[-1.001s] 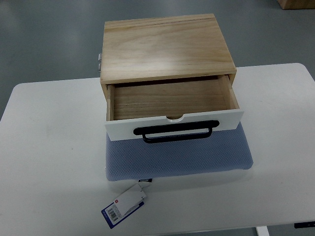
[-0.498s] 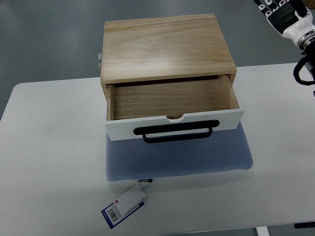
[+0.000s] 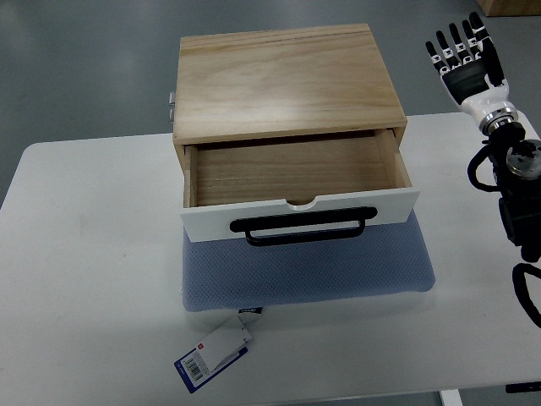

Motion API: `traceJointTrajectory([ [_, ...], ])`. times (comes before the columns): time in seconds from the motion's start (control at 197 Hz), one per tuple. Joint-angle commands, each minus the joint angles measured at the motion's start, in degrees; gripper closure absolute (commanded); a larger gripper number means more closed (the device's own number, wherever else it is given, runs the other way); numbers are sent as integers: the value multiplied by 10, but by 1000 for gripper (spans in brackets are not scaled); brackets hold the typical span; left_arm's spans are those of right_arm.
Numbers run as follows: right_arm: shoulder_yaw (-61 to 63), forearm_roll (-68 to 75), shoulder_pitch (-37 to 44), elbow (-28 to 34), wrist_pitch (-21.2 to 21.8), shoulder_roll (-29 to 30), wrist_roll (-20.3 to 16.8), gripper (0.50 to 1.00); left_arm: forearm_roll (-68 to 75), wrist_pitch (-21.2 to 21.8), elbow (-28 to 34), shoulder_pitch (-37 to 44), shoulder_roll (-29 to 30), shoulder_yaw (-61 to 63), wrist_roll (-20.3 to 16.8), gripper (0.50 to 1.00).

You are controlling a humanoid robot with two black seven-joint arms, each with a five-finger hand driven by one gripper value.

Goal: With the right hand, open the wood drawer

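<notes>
From the top view, the right hand [image 3: 467, 63] is raised at the table's [image 3: 93, 254] far right edge, fingers straight and spread, holding and touching nothing. The wood drawer [image 3: 296, 182] stands partly pulled out of its box [image 3: 283, 80], its black handle [image 3: 300, 227] over a blue cushion [image 3: 308, 271].

Centre of frame: wood box [image 3: 283, 80] on a cushion [image 3: 308, 271], atop the table [image 3: 84, 254]. Drawer [image 3: 292, 173] pulled out toward the lower edge, handle [image 3: 300, 227] on its front. Lower left of centre: a tag [image 3: 211, 353] on the tabletop. Upper right: right hand [image 3: 469, 63], well apart from the box.
</notes>
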Motion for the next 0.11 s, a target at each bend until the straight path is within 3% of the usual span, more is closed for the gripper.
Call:
traceJointTrajectory([
  [0.0,-2,0,-4,0,1,1,1,554,0,0,-1,0,0,0,0,500],
  [0.102,-2,-2,-6,0,2,8,1,554,0,0,-1,0,0,0,0,500],
])
